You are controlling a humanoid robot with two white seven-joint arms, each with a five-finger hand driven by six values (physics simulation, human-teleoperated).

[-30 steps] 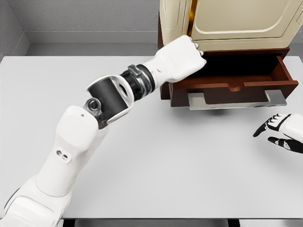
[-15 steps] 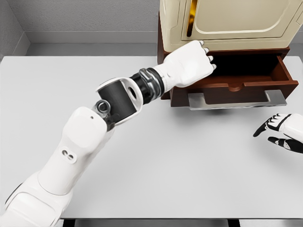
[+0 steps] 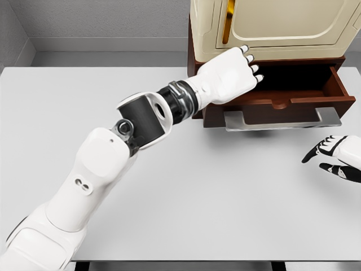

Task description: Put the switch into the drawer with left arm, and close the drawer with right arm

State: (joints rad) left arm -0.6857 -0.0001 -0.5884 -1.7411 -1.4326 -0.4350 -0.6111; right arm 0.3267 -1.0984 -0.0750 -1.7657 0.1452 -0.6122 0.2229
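White table (image 3: 225,203) carries the cream cabinet (image 3: 271,28) far right, its brown drawer (image 3: 282,99) pulled open so I can drop in from above. My left hand (image 3: 228,76) hangs over the drawer's left end; can't tell whether it's clenched. Switch hidden, can't locate it. My right hand (image 3: 333,155) rests near right, fingers relaxed, ready for the close.

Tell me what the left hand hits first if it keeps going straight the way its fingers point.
The left hand points right over the open drawer. Probably the drawer's right side wall first, though depth is unclear; it might meet the cabinet above instead.
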